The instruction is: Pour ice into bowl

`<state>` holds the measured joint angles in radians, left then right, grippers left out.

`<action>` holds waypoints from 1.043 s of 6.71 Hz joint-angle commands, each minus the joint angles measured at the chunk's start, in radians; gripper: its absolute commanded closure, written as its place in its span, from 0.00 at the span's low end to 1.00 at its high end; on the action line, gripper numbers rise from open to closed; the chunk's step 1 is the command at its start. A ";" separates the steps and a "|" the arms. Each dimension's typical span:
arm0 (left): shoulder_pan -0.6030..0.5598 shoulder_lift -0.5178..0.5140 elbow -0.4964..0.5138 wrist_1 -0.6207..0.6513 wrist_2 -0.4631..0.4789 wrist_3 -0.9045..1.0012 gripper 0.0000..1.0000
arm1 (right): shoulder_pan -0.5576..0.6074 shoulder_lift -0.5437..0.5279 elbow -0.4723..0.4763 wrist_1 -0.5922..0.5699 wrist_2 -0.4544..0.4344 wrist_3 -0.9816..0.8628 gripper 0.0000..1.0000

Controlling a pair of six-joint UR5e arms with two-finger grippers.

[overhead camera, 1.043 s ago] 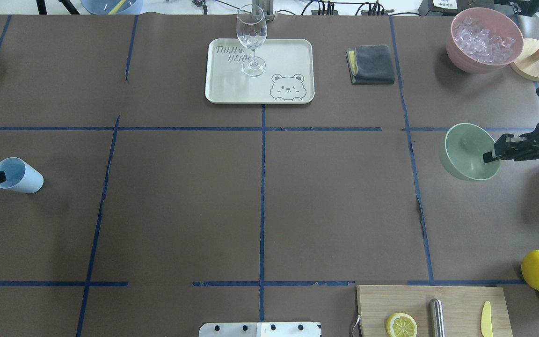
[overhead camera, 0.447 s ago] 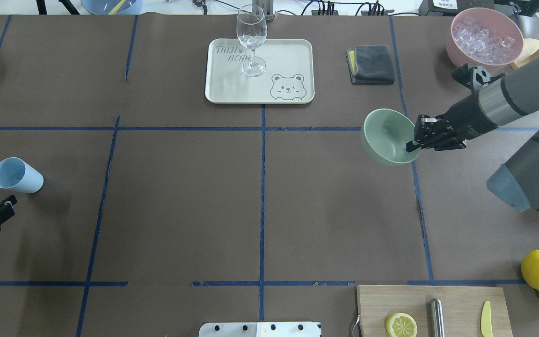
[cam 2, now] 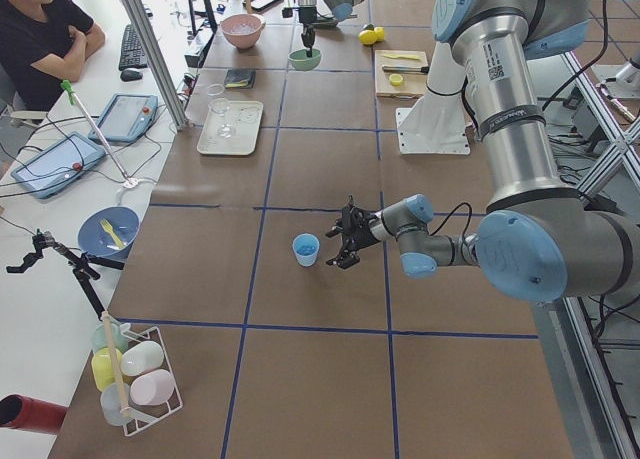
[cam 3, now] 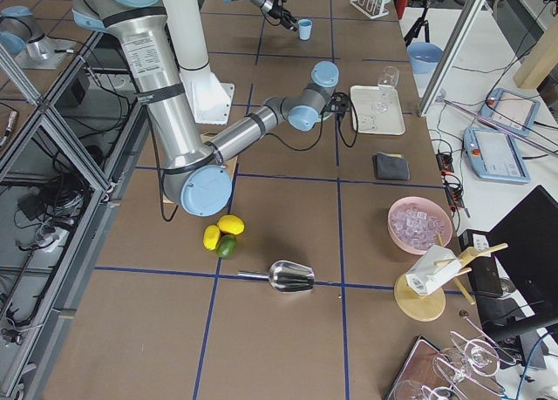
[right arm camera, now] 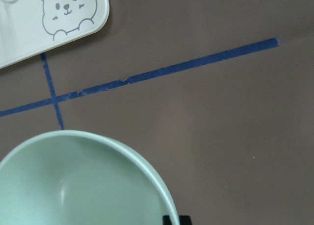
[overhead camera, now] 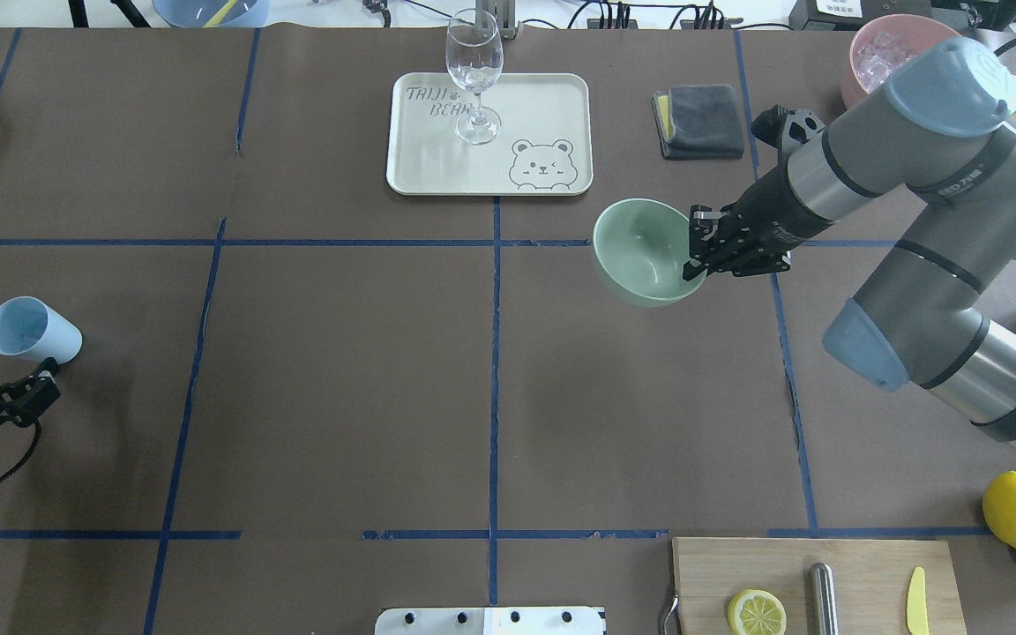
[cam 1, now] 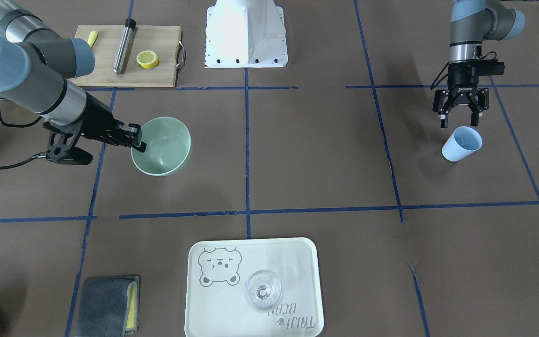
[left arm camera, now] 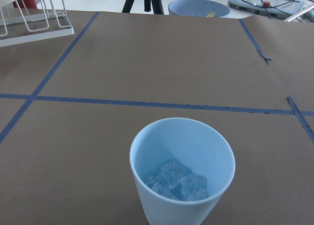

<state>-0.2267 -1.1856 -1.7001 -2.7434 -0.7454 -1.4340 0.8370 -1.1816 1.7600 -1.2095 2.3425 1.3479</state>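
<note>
The pale mint-green bowl (overhead camera: pixel 640 251) hangs tilted over the table right of centre. My right gripper (overhead camera: pixel 695 257) is shut on its rim; this also shows in the front view (cam 1: pixel 137 141), where the bowl (cam 1: pixel 164 145) is empty. The bowl (right arm camera: pixel 73 186) fills the bottom of the right wrist view. The light blue cup (overhead camera: pixel 32 331) stands at the far left with the ice (left arm camera: pixel 176 181), small clear cubes, in its bottom. My left gripper (cam 1: pixel 459 122) is open and empty, just robot-side of the cup (cam 1: pixel 461 142), not touching it.
A cream bear tray (overhead camera: pixel 543 106) with a wine glass (overhead camera: pixel 474 75) sits at the back centre, with a grey cloth (overhead camera: pixel 702 119) to its right. A pink bowl of ice (cam 3: pixel 420 226) is at the back right. A cutting board (overhead camera: pixel 861 564) and lemons (overhead camera: pixel 1015 510) lie at the near right.
My right arm has carried the green bowl leftward from the table's right edge toward the centre. My left gripper has come down toward the table, close by the cup; the cup stays put.
</note>
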 commanded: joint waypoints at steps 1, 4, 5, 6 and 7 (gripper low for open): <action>0.003 -0.017 0.031 -0.002 0.101 0.000 0.02 | -0.088 0.118 0.064 -0.228 -0.096 0.005 1.00; 0.003 -0.116 0.126 -0.012 0.133 0.001 0.02 | -0.189 0.187 0.061 -0.248 -0.193 0.094 1.00; 0.003 -0.153 0.161 -0.012 0.132 0.004 0.02 | -0.200 0.198 0.062 -0.251 -0.204 0.103 1.00; 0.003 -0.163 0.180 -0.013 0.132 0.007 0.02 | -0.217 0.212 0.062 -0.265 -0.216 0.115 1.00; 0.003 -0.160 0.192 -0.062 0.132 0.009 0.02 | -0.251 0.226 0.059 -0.265 -0.259 0.140 1.00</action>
<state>-0.2240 -1.3388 -1.5275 -2.7697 -0.6136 -1.4275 0.6185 -0.9723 1.8215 -1.4693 2.1209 1.4638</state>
